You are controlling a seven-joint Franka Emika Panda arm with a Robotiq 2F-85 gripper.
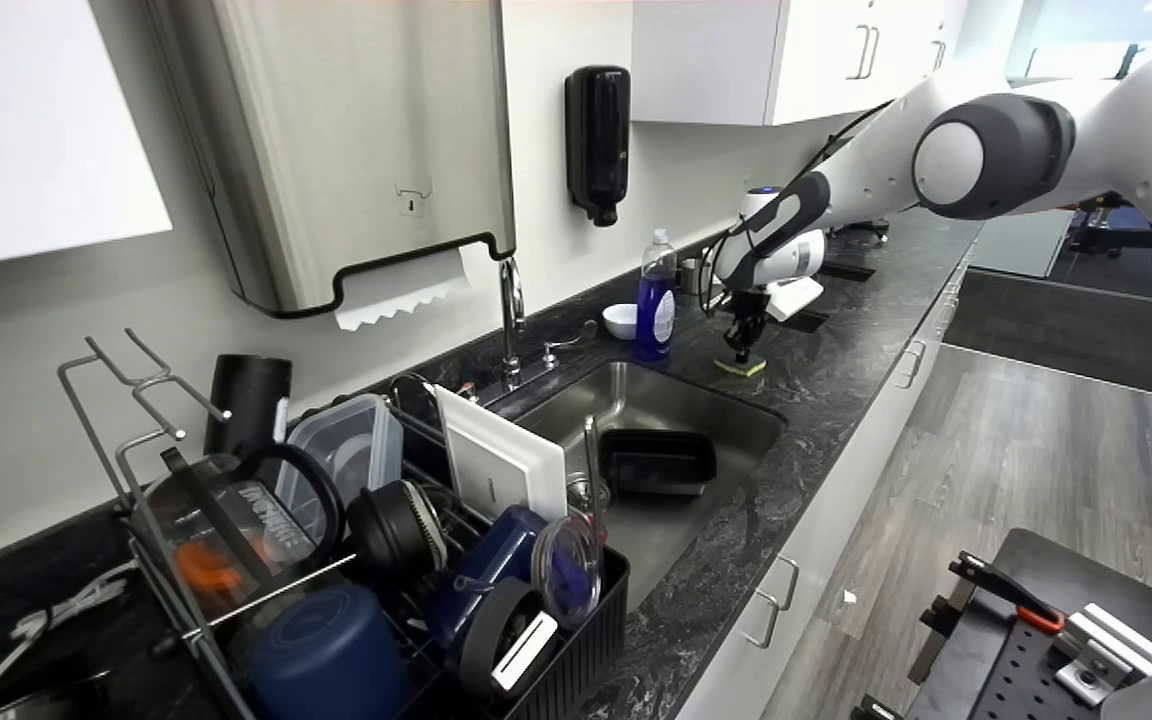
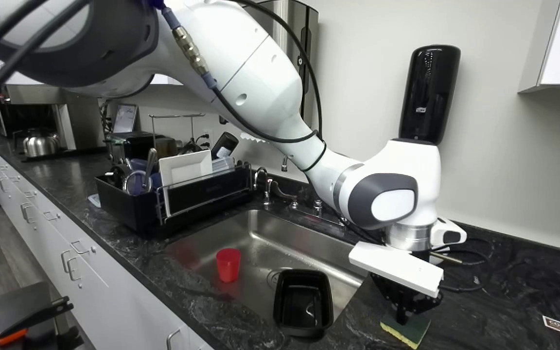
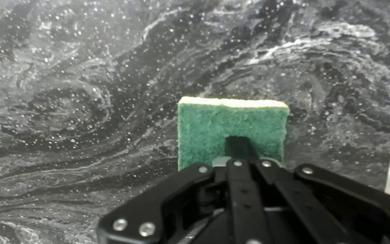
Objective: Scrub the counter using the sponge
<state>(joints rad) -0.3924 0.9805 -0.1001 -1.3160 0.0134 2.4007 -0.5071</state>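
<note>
The sponge [image 3: 229, 122] has a green top and a yellow lower layer. It lies flat on the dark, swirled counter [image 3: 80, 67], beyond the sink's edge. It shows in both exterior views [image 1: 741, 367] [image 2: 413, 333]. My gripper [image 3: 238, 144] points down with its fingers together. The fingertips rest on the green top of the sponge, near its middle, rather than gripping its sides. They also meet the sponge in both exterior views [image 1: 742, 350] [image 2: 401, 318]. The sponge's near edge is hidden behind the gripper in the wrist view.
A steel sink [image 2: 255, 243] beside the sponge holds a black tub [image 2: 304, 304] and a red cup [image 2: 228, 265]. A blue soap bottle [image 1: 654, 310] and a white bowl [image 1: 620, 320] stand near the gripper, toward the wall. A full dish rack [image 2: 129, 209] stands past the sink.
</note>
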